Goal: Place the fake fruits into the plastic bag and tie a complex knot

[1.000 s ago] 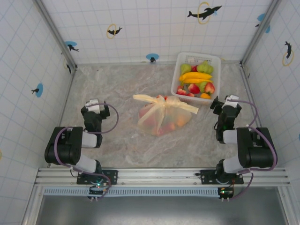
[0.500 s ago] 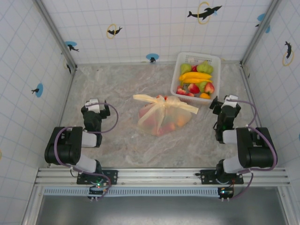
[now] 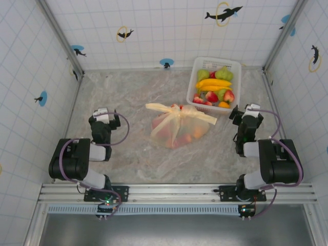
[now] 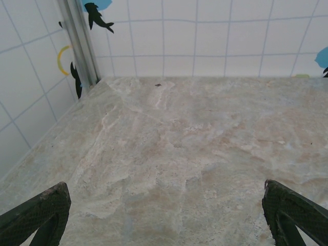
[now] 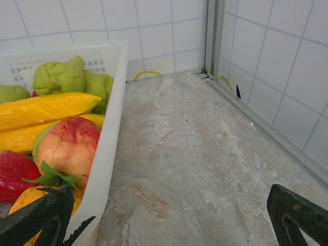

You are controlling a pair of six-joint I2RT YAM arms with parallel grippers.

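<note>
The cream-yellow plastic bag (image 3: 180,127) lies in the middle of the table with red and orange fake fruits showing through it. Its handles are bunched into a knot (image 3: 176,111), with loose ends spreading left and right. More fake fruits (image 3: 214,88) fill the white basket; the right wrist view shows yellow bananas (image 5: 46,110), a red-orange apple (image 5: 67,143), a strawberry (image 5: 13,177) and green pears (image 5: 64,77). My left gripper (image 3: 106,116) rests open over bare table, left of the bag. My right gripper (image 3: 248,112) is open beside the basket's right side, holding nothing.
The white basket (image 3: 193,78) stands at the back right, its wall (image 5: 110,128) close to my right gripper's left finger. Tiled walls with metal corner posts (image 5: 210,36) enclose the table. Marbled tabletop (image 4: 195,154) stretches ahead of the left gripper (image 4: 166,215).
</note>
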